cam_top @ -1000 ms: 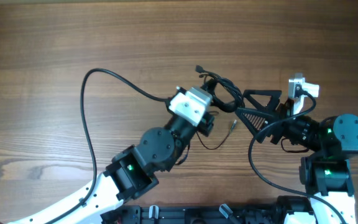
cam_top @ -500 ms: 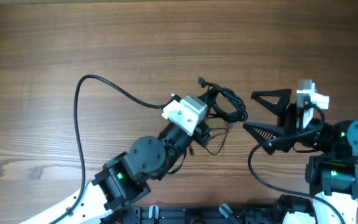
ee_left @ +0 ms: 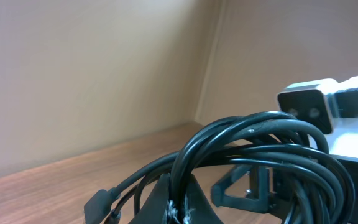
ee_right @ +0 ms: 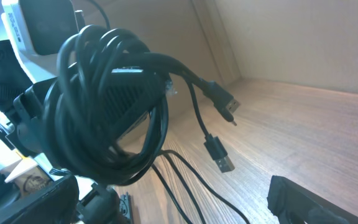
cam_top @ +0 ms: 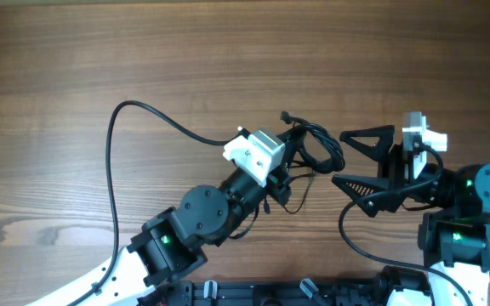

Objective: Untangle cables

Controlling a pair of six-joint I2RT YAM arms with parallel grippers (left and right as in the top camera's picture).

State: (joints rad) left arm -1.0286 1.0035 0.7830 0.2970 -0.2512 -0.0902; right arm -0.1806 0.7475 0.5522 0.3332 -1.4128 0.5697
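Cables [ee_right: 126, 65] and left tool [cam_top: 289, 160] slightly rightward.

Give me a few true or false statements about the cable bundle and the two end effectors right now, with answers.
1. The left end effector is shut on the coiled bundle of thin black cables. True.
2. The right end effector grips the bundle too. False: its jaws stand open, holding nothing.
3. Two black plug ends stick out of the bundle. True.
4. The tabletop is white plastic. False: it is brown wood.
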